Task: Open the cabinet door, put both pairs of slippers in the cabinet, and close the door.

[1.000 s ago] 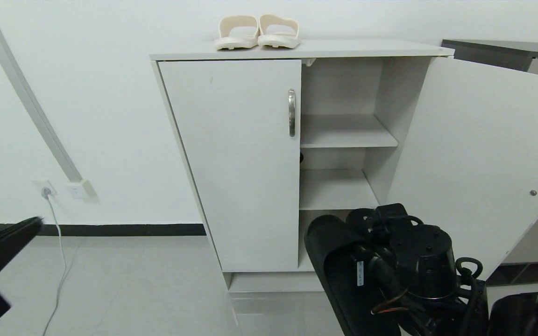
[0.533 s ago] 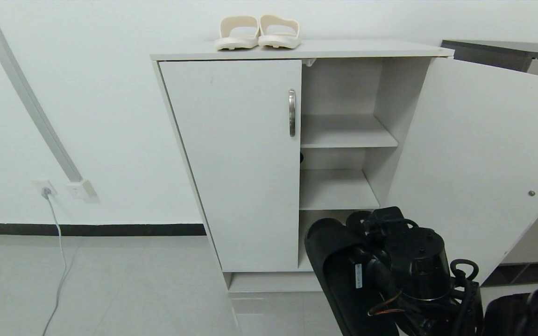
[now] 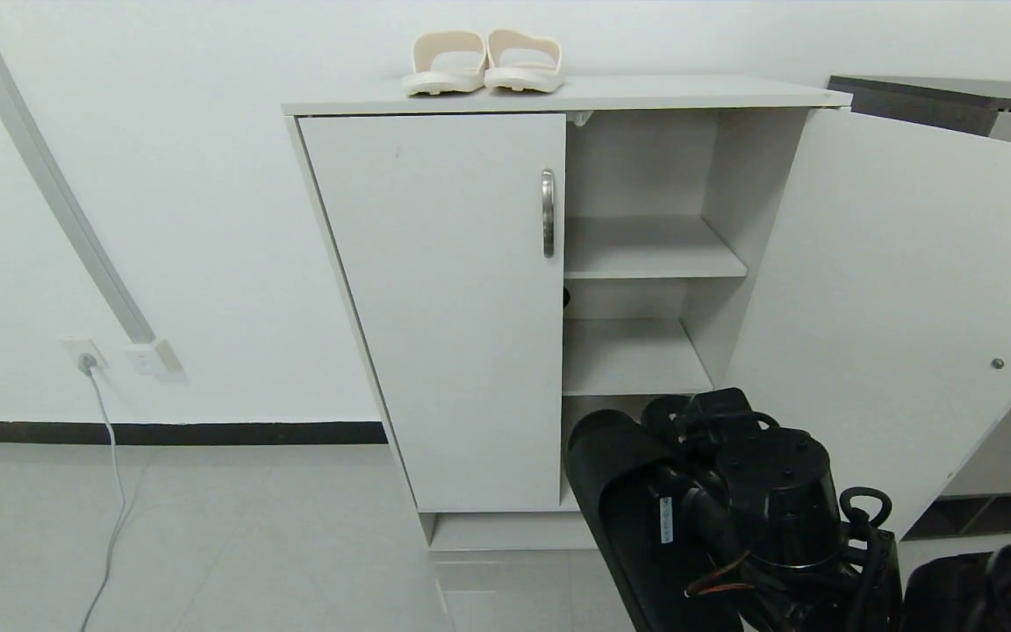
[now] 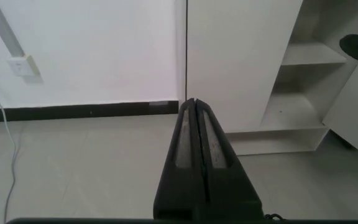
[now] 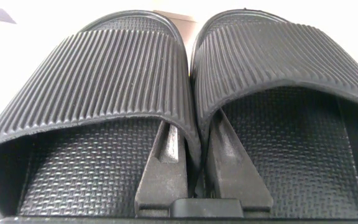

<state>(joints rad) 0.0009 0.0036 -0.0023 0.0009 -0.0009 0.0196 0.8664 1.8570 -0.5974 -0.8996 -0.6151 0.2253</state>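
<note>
Two cream slippers (image 3: pixel 444 81), two black slippers (image 5: pixel 104 81) — one cabinet (image 3: pixel 690 89), two doors (image 3: pixel 435 307).

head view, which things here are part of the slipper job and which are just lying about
Job:
black slippers, clamped in the right gripper
cream slippers on top of the cabinet
open door

Lying about:
wall socket
cable
grey conduit on the wall
dark unit behind the open door

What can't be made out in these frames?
Head view: the cabinet's lowest compartment, behind the right arm and black slippers.
Head view: inside behind the shut left door; the dark speck at its edge is too small.
Right wrist view: what lies ahead, blocked by the slippers.
</note>
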